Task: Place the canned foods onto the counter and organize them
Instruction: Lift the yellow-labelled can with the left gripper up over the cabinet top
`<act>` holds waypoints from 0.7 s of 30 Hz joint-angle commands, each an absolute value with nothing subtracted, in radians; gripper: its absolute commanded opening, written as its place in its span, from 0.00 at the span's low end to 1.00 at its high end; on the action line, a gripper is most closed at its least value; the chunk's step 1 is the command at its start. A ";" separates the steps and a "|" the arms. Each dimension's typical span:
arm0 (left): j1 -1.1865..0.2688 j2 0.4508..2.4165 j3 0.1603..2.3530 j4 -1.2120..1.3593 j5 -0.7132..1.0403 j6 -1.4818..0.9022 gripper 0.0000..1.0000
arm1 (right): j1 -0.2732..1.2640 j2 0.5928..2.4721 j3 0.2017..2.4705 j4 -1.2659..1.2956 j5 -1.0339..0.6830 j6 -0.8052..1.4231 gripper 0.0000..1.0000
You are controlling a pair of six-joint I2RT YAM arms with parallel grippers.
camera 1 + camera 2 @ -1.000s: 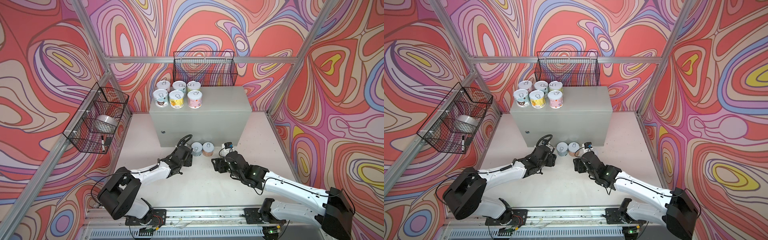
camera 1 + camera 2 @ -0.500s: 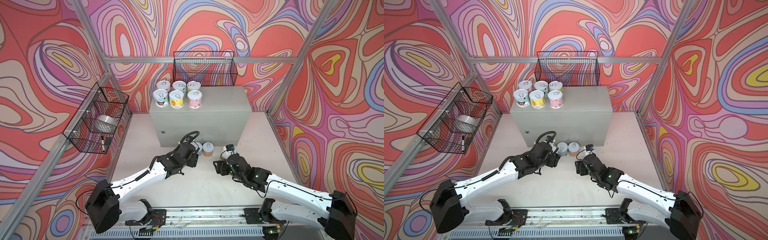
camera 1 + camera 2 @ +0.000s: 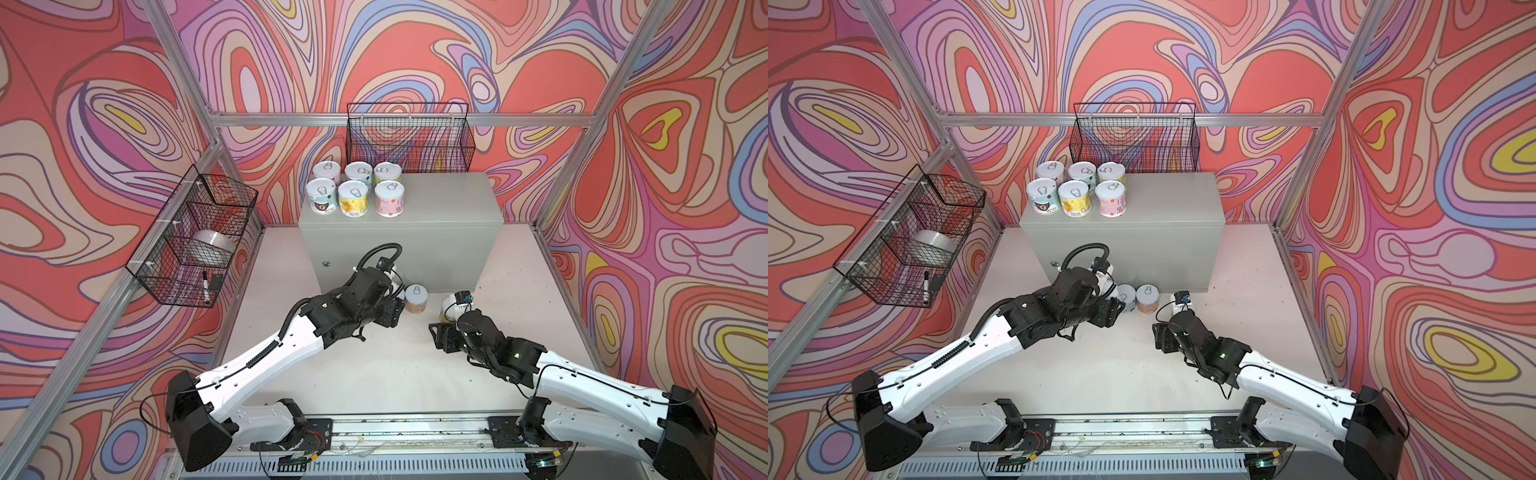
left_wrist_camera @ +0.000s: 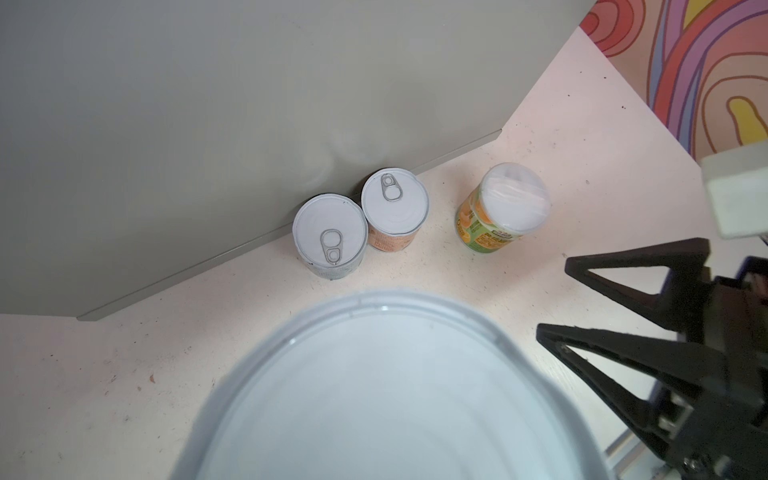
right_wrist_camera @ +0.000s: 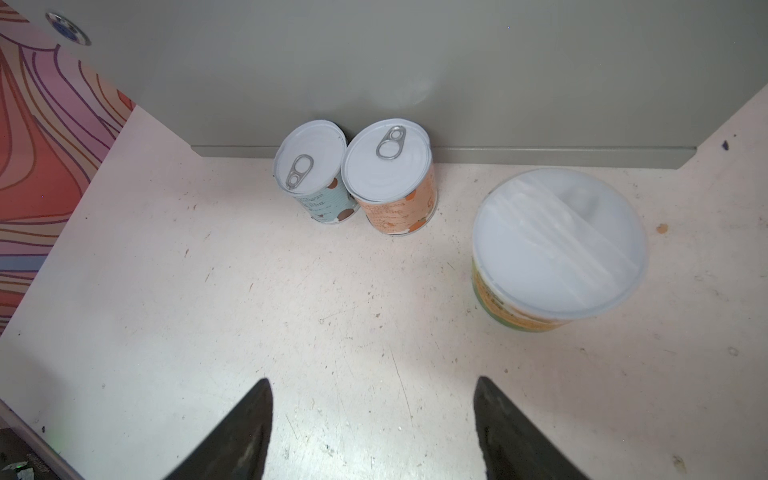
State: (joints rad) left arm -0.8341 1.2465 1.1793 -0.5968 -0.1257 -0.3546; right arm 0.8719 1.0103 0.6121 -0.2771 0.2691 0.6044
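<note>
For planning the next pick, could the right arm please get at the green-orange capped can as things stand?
Probably yes: the right claw is open and empty, and the green-orange can stands alone on bare tabletop just ahead, with nothing between.

Left gripper (image 3: 395, 309) raised can (image 4: 390, 395) toward counter (image 3: 436, 249)

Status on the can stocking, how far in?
Done: six cans stand in two rows of three on the counter. In hand: the left gripper holds a seventh can; the right gripper is open and empty. To go: the blue-label can, the orange-label can and the capped can, all on the tabletop by the counter's front.
</note>
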 commanded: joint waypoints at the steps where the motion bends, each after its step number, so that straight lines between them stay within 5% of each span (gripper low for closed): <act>1: -0.847 1.221 1.273 -0.646 -0.106 -0.328 0.00 | 0.876 0.999 0.596 -0.265 0.285 0.612 0.78; 21: -0.876 1.310 1.656 -0.817 -0.148 -0.226 0.00 | 0.876 1.031 0.602 -0.212 0.273 0.612 0.78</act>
State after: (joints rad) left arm -0.8677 1.2949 1.5719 -0.8165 -0.1299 -0.2615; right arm 0.8719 1.0245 0.6052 -0.2306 0.2691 0.6083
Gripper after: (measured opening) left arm 0.745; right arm 0.779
